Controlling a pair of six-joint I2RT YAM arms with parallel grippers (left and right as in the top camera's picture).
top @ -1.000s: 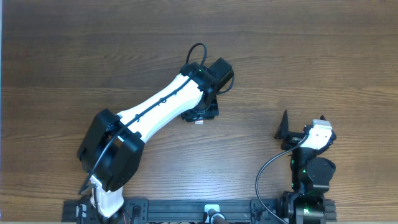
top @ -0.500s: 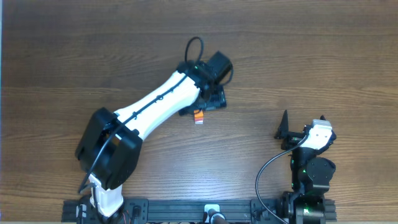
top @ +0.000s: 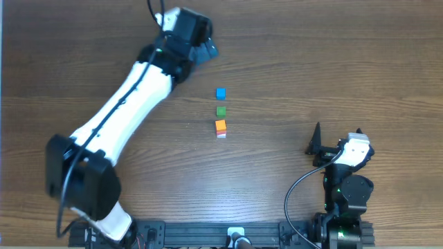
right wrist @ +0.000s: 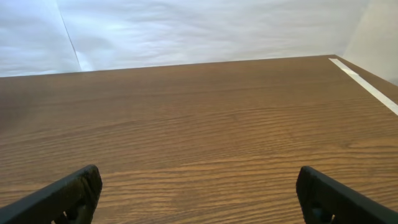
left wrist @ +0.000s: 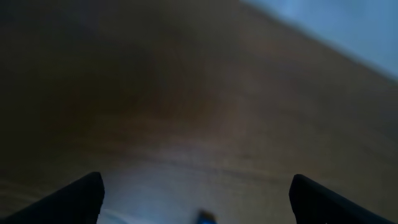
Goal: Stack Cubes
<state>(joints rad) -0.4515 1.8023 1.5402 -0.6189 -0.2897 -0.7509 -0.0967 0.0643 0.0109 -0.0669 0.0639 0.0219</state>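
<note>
L claw open, fingers wide apart, holding nothing. It's out over the far side of the worktop, up & left of the cubes, well apart from them. R claw also open, nothing in it, tucked near its own base at the right. Mid-worktop there are three cubes in a short line running away from the bases: blue cube farthest, green cube in the middle, orange cube nearest. Small gaps btw them. White sliver at the orange one's near edge; can't tell if that's another cube underneath
</note>
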